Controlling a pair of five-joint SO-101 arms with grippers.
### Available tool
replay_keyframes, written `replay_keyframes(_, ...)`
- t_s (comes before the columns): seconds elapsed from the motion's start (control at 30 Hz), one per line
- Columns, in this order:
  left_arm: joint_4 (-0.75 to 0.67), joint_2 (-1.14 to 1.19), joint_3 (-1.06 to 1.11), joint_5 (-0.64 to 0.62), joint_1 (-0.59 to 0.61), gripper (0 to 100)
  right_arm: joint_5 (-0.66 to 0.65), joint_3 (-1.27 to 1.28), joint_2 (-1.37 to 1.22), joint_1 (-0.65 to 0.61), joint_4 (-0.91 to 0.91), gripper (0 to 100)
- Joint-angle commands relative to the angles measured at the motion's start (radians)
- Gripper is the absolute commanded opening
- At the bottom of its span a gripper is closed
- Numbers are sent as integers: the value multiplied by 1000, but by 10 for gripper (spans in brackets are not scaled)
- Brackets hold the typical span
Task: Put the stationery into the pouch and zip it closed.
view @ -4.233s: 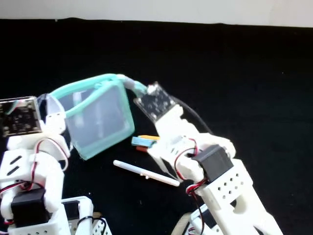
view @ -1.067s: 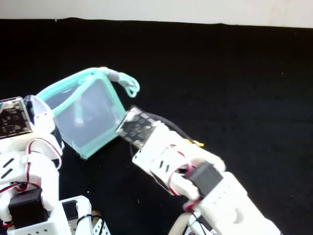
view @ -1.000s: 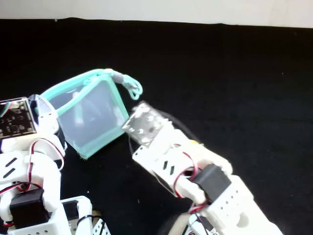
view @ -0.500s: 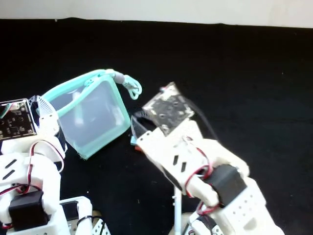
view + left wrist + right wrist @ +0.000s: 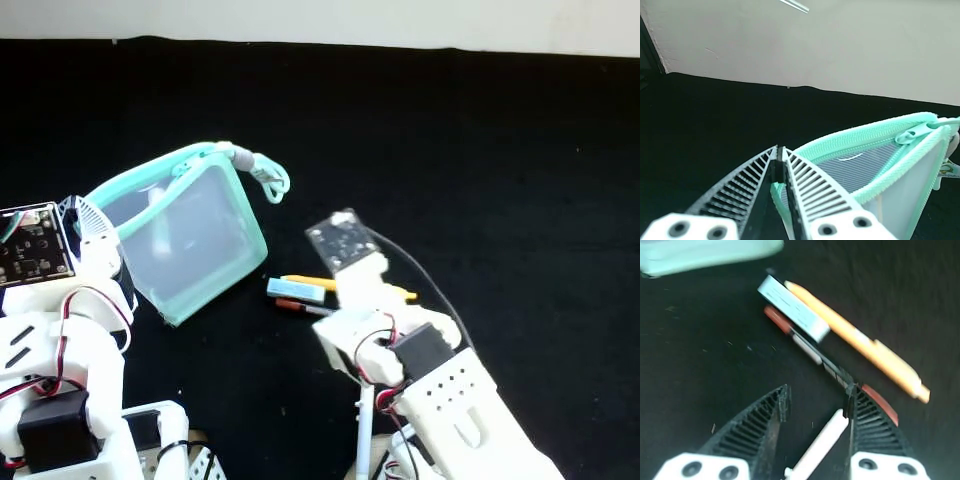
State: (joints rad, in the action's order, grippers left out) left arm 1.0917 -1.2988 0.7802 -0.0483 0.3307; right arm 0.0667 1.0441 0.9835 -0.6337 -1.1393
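Observation:
The teal pouch with see-through sides stands open on the black table, its zipper pull at the far end. My left gripper is shut on the pouch's near rim, at the left in the high view. A blue-and-white eraser, an orange pen and a red-and-black pen lie together on the table beside the pouch. My right gripper hovers open just short of them. A white pen lies between its fingers, close to one of them.
The white pen runs along the right arm toward the table's near edge. Black table stretches to the right and behind the pouch, up to a pale wall. The left arm's base stands at the near left.
The right arm has drawn back from the pouch toward the near edge, uncovering the eraser and the two pens. The white pen now lies beside that arm. The pouch has hardly shifted.

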Motion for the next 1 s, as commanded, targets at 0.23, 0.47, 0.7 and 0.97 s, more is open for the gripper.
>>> replay_keyframes(0.23, 28, -1, 8, -3, -10, 8, 37, 153, -8, 22, -16, 188)
replay_keyframes(0.47, 28, -1, 8, -3, -10, 8, 37, 209, -7, 22, -12, 188)
replay_keyframes(0.7, 28, -1, 8, -3, -10, 8, 32, 223, -8, 22, -10, 188)
replay_keyframes(0.97, 23, -1, 35, -3, -10, 8, 37, 423, -8, 22, 240, 188)
